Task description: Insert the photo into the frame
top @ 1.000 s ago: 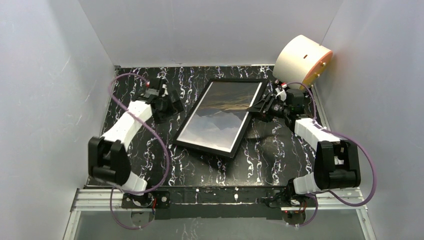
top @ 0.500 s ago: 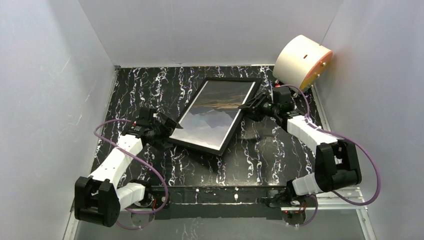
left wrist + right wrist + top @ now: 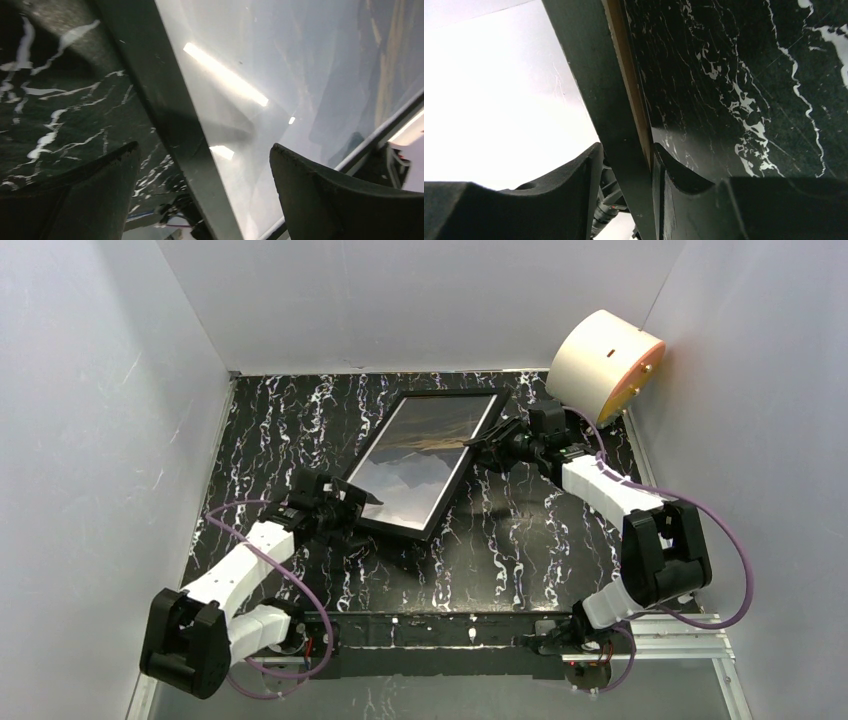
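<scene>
The frame [image 3: 424, 462] lies in the middle of the black marbled table [image 3: 300, 420], a little toward the far side. Its long axis runs on a diagonal, from near-left to far-right, and its dark face with the clear pane is turned upward. The photo [image 3: 432, 440] is behind the pane. Its golden-brown band is in the far half and its grey-blue peaks are in the near half.

The right gripper [image 3: 472, 447] holds the right long edge of the frame, about halfway along it. In the right wrist view its two fingers [image 3: 574, 180] are closed on this thin edge, with the dark face on one side and a light brown strip of wood on the other. A shadow on the table beside this edge suggests that it is raised a little. I cannot tell if the near end touches the table.

The left gripper [image 3: 352, 510] is at the near-left corner of the frame. In the left wrist view its fingers [image 3: 320, 190] are spread wide, and the dark border of the frame passes between them without touching either.

A cream-coloured cylinder [image 3: 605, 360] leans at the far right wall.
</scene>
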### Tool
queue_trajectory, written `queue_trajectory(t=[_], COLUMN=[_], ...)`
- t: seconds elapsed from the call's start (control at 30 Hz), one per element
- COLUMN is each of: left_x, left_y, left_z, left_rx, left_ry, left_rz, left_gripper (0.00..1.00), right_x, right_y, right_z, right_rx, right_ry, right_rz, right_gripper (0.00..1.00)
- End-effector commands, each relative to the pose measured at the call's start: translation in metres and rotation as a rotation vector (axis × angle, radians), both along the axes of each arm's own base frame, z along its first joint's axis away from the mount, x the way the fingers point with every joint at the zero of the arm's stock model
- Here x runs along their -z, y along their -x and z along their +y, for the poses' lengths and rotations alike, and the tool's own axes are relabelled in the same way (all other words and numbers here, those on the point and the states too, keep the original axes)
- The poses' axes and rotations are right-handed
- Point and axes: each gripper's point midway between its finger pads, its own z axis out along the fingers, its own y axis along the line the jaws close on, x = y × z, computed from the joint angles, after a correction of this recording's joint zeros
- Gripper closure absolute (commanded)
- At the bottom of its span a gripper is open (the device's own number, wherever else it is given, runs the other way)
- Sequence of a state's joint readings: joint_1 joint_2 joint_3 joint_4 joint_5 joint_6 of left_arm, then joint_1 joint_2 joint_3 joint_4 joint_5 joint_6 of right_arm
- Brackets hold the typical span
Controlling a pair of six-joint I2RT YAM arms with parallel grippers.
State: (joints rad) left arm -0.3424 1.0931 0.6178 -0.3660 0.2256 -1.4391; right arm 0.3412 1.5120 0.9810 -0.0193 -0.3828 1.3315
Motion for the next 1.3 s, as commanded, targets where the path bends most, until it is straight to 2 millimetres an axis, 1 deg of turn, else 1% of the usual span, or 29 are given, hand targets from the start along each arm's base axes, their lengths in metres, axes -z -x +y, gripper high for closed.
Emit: queue_trajectory(t=[0.0,0.1,0.2,0.23,0.3,0.33,0.37,0.43,0.5,0.57,0.67,0.73,0.83,1.03,1.13,1.27], left_x=[-0.013,-0.018,-0.028,-0.032,-0.032,-0.039,-0.038,-0.042,-0.045,-0.051,-0.067,-0.077,-0.092,-0.117,-0.127,-0.136], left_y=[-0.02,-0.026,-0.038,-0.043,-0.049,-0.054,-0.056,-0.061,-0.062,-0.066,-0.073,-0.078,-0.085,-0.095,-0.101,-0.109], left_z=[-0.016,-0.017,-0.009,-0.007,-0.003,-0.005,-0.005,-0.007,-0.007,-0.005,0.0,0.004,0.007,0.01,0.014,0.023], left_rx=[-0.121,-0.19,-0.263,-0.283,-0.322,-0.332,-0.337,-0.342,-0.342,-0.343,-0.366,-0.374,-0.382,-0.348,-0.309,-0.23], left_ry=[0.105,0.111,0.12,0.125,0.135,0.166,0.183,0.22,0.227,0.225,0.218,0.214,0.22,0.181,0.157,0.149], left_rz=[-0.059,-0.095,-0.168,-0.205,-0.242,-0.277,-0.296,-0.336,-0.359,-0.395,-0.467,-0.511,-0.571,-0.658,-0.69,-0.708], left_gripper=[0.02,0.02,0.02,0.03,0.05,0.07,0.11,0.19,0.26,0.34,0.42,0.54,0.65,0.72,0.77,0.83], right_x=[-0.044,-0.049,-0.053,-0.054,-0.057,-0.057,-0.057,-0.057,-0.057,-0.056,-0.055,-0.054,-0.052,-0.049,-0.047,-0.041], right_y=[-0.007,-0.005,-0.001,0.0,0.003,0.004,0.004,0.005,0.005,0.004,0.002,0.001,0.001,0.005,0.009,0.017], right_z=[0.017,0.02,0.021,0.021,0.021,0.021,0.021,0.02,0.021,0.022,0.023,0.024,0.025,0.026,0.026,0.023], right_rx=[0.007,0.016,0.022,0.025,0.028,0.03,0.029,0.03,0.029,0.031,0.037,0.04,0.046,0.055,0.045,0.043], right_ry=[-0.106,-0.135,-0.157,-0.165,-0.18,-0.184,-0.187,-0.19,-0.194,-0.199,-0.215,-0.221,-0.23,-0.249,-0.248,-0.233], right_rz=[-0.03,-0.007,0.017,0.024,0.033,0.039,0.04,0.045,0.043,0.043,0.046,0.054,0.065,0.099,0.102,0.106], right_gripper=[0.52,0.52,0.52,0.52,0.52,0.52,0.52,0.52,0.52,0.52,0.52,0.52,0.52,0.51,0.48,0.41])
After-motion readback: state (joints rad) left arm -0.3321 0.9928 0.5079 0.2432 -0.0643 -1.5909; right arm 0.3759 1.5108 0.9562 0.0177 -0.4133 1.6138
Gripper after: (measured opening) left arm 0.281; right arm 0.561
